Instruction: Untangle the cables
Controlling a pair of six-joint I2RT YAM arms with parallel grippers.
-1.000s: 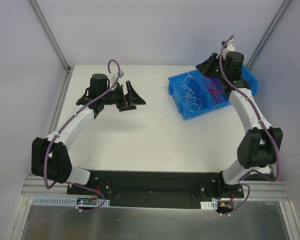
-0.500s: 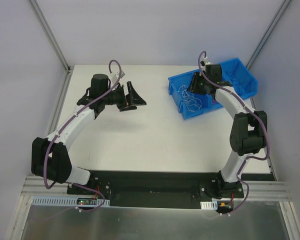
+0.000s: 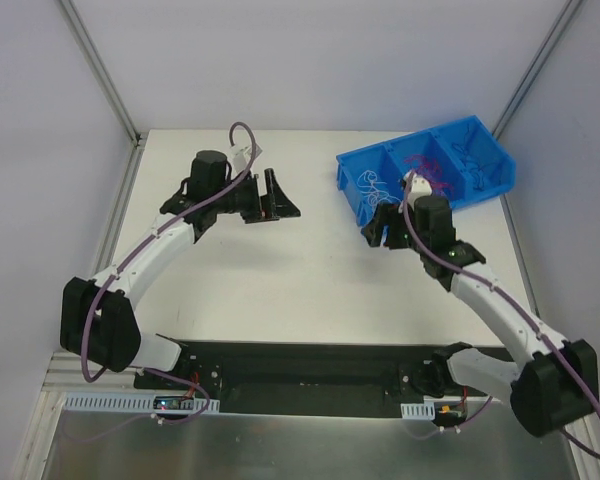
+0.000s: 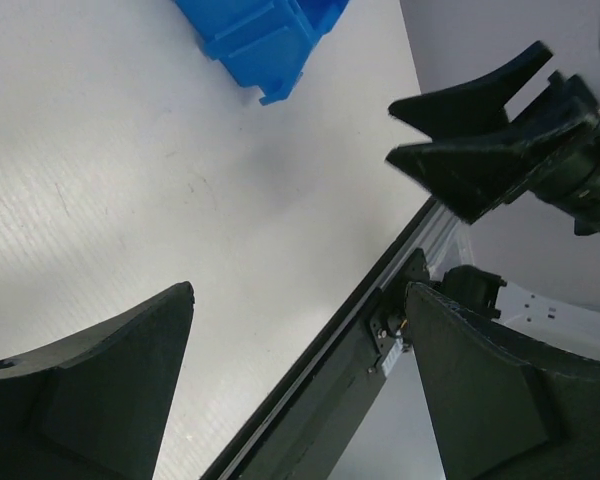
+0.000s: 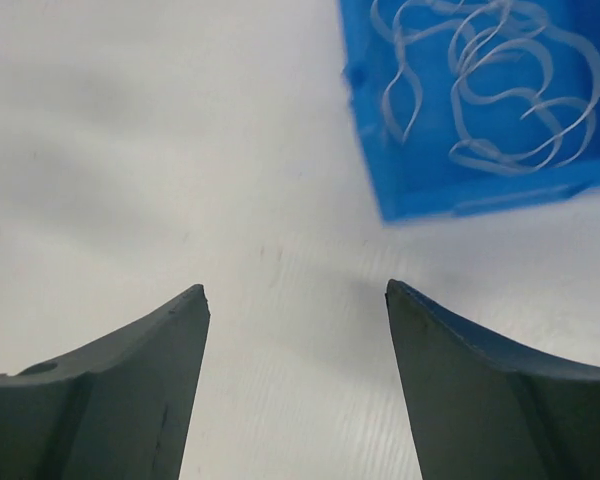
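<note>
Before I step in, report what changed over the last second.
The right gripper pulled back from over the blue bin toward the near side and now hangs over the table just off the bin's near-left corner, jaws open, empty. The left gripper shifted slightly right, open and empty. The bin stayed put, but the white cables in it shifted.

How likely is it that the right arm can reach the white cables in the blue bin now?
Probably yes: the right gripper is open and empty beside the bin, and the bin's open top leaves the white cables uncovered.
</note>
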